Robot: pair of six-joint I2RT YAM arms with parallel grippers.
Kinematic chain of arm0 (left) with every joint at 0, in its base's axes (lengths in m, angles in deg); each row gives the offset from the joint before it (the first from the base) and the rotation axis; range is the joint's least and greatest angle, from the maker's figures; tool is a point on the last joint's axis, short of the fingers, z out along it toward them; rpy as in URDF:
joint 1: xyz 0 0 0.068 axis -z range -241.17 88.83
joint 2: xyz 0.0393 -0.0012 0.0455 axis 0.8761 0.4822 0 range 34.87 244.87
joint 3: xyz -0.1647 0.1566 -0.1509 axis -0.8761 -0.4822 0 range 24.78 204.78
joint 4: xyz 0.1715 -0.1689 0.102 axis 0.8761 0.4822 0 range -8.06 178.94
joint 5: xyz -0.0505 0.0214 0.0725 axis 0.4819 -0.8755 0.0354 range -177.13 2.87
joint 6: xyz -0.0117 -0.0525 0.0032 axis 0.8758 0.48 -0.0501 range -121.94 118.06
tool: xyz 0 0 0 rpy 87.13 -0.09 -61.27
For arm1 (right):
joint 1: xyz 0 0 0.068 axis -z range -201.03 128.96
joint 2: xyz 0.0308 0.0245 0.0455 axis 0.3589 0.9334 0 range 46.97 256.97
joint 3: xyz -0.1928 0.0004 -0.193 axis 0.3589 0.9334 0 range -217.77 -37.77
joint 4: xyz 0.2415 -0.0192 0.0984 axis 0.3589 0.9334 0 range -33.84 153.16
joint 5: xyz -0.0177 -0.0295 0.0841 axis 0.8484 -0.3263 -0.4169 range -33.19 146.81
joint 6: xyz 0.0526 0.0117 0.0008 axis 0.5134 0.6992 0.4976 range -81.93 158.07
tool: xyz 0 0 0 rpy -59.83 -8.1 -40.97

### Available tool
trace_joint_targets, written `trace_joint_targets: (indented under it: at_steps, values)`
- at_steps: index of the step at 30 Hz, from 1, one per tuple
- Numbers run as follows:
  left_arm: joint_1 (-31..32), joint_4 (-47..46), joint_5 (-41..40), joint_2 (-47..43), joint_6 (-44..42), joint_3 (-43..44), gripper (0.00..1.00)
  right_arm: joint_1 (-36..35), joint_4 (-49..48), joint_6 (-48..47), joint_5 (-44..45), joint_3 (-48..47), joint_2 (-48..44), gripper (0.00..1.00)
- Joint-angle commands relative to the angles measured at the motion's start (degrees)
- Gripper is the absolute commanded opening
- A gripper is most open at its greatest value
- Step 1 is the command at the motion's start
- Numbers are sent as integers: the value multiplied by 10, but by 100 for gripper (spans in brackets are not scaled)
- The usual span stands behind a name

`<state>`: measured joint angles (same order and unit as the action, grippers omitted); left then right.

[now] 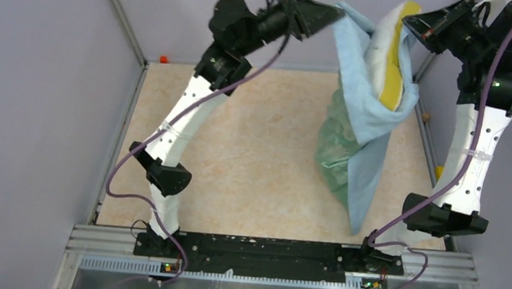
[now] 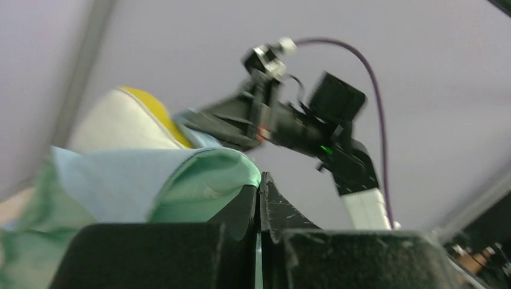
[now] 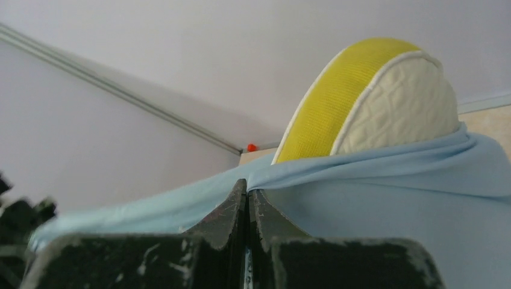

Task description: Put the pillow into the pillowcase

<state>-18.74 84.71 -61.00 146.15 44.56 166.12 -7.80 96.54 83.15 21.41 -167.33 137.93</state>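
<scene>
Clamped fully shut, the left gripper (image 1: pixel 338 15) and the right gripper (image 1: pixel 409 22) each pinch an opposite edge of the mouth of the large, thin light-blue fabric pillowcase (image 1: pixel 370 126). They hold it high above the beige marbled table (image 1: pixel 252 158), so the case hangs like an open sack and gravity can draw its load down. The plump cream-white quilted pillow (image 1: pixel 387 44), yellow band showing, stands on end inside the case, its top poking out between the two grips. Lower down, the case's shiny green patterned reverse is bunched near the tabletop; whether it touches the surface is hard to tell from above. A shake would probably settle the pillow deeper before the mouth is drawn over its top.
</scene>
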Motion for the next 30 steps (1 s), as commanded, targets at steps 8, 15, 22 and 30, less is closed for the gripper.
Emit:
trace_joint_targets:
  at_steps: [8,15,22,30]
  values:
    - [-74,-40,-1,-21,45,56,0,23,-61,-13,-6,49,-40,0]
    - [-94,87,-18,-21,21,3,0,29,-42,35,-57,-147,79,0]
    - [-246,105,-89,-268,-4,-539,0,-268,-33,-118,139,151,-61,0]
    - [-298,75,-134,-416,-69,-973,0,-442,-164,-87,229,662,-241,0]
